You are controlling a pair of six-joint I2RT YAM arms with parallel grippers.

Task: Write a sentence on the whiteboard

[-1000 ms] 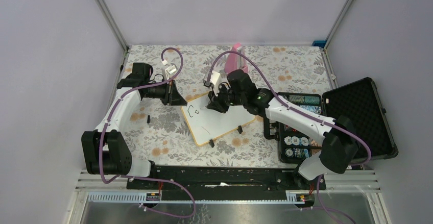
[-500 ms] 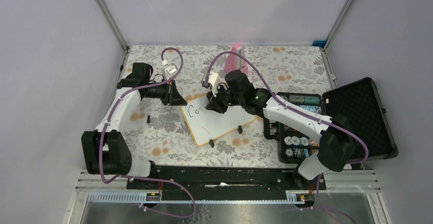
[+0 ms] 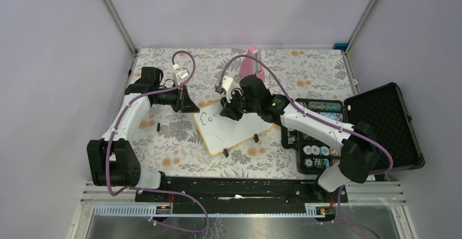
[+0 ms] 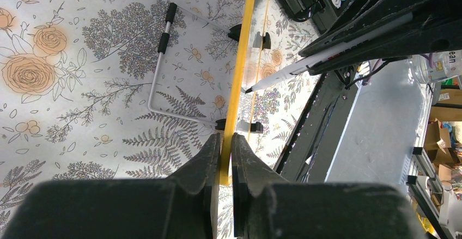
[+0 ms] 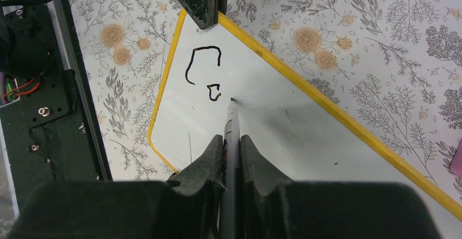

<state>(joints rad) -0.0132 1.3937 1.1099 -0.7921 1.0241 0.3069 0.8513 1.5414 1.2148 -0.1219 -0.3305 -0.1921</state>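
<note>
The whiteboard (image 3: 235, 133) lies tilted on the flowered table, its yellow rim (image 4: 238, 65) seen edge-on in the left wrist view. My left gripper (image 4: 226, 141) is shut on that rim at the board's far-left corner (image 3: 195, 110). My right gripper (image 5: 232, 141) is shut on a white marker (image 5: 232, 120) whose tip touches the white surface (image 5: 305, 141). Of the sentence, only a black "C" (image 5: 188, 67) and a small loop (image 5: 214, 92) beside the tip show. From above, the right gripper (image 3: 231, 111) hovers over the board's far edge.
An open black case (image 3: 381, 122) with poker chips stands right of the board. A pink object (image 3: 252, 58) stands at the back. A small black cap (image 3: 158, 126) lies left of the board. A wire stand (image 4: 158, 70) folds out behind the board.
The right gripper with the marker has shifted slightly to the left over the board. The left arm and the board have not moved.
</note>
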